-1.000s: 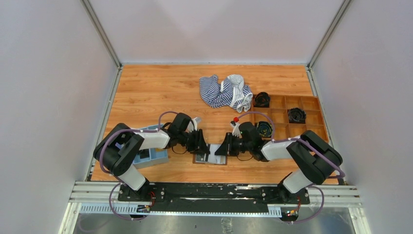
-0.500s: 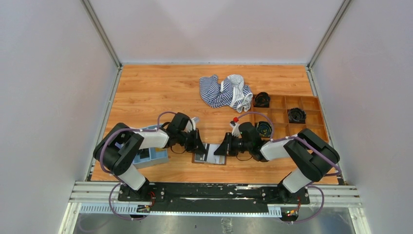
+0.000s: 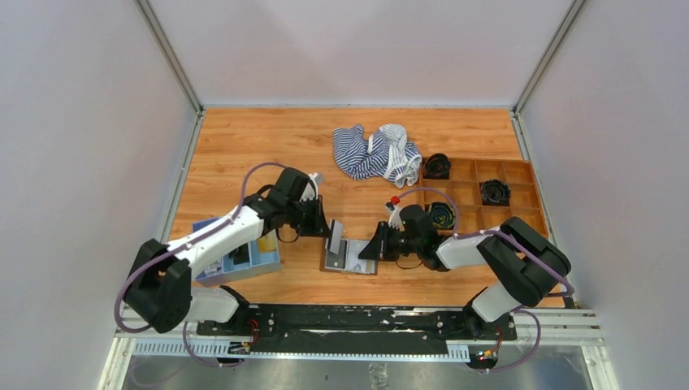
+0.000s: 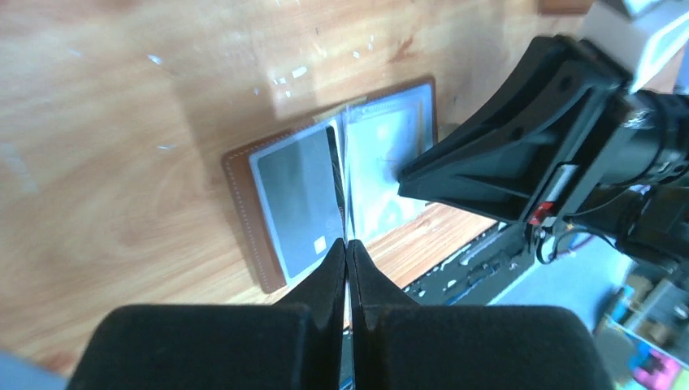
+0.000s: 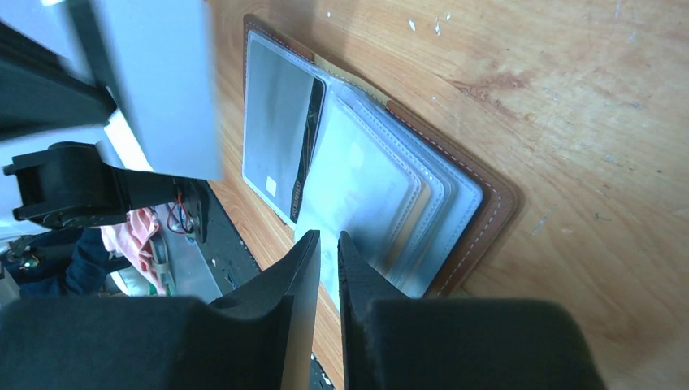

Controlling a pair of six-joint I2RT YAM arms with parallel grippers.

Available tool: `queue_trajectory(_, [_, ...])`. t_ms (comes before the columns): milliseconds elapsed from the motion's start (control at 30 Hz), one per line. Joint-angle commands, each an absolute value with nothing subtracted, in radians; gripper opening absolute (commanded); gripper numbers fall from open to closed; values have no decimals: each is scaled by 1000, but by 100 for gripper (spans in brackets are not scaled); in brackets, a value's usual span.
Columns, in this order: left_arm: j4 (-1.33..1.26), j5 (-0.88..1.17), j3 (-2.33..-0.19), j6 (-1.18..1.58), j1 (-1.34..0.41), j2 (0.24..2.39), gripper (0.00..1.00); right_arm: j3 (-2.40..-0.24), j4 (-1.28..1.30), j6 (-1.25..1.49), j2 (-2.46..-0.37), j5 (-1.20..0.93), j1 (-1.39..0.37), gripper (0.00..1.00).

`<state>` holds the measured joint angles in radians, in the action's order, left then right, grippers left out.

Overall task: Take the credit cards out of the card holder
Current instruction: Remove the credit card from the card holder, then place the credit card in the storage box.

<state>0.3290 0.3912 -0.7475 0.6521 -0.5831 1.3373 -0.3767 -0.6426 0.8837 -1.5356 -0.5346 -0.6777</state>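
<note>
Card holder (image 3: 345, 262) is laid open on the wooden table (image 3: 244, 146), near the front edge, between the two arms. The brown cover is turned down and the clear pocket leaves up.

Left gripper (image 4: 347, 248) is clamped on a grey credit card (image 3: 335, 236), with the fingers pressed together on the card's thin edge. That card is held upright over the holder's left half, out of the pockets. Whether its lower edge touches the holder cannot be told.

A second card (image 4: 296, 203), greyish with a dark stripe and a small chip, is seen inside the left clear pocket. A pale printed card (image 4: 386, 154) with a bluish mark is seen under the clear leaves on the right half, but its details are blurred.

Right gripper (image 5: 327, 244) is set low on the holder's right half. Its fingers are a narrow gap apart, and the edge of a clear leaf is seen in the gap. Whether that leaf is pinched cannot be told.

A light-blue tray (image 3: 260, 266) is placed left of the holder, partly under the left arm. A striped cloth (image 3: 374, 153) is bunched at the far middle of the table. A brown compartment box (image 3: 465, 172) is placed at the right, with black items (image 3: 494, 192) in three of its compartments.
</note>
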Motion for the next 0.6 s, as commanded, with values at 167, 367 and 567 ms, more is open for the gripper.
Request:
queue_trajectory(167, [987, -149, -1067, 449, -576, 1154, 0, -436, -292, 765, -1416, -469, -664, 20])
queue_trajectory(367, [1291, -543, -1177, 427, -560, 1116, 0, -501, -148, 718, -1308, -422, -664, 35])
queue_trajectory(567, [1364, -716, -1199, 453, -440, 1061, 0, -523, -100, 693, -1266, -419, -665, 40])
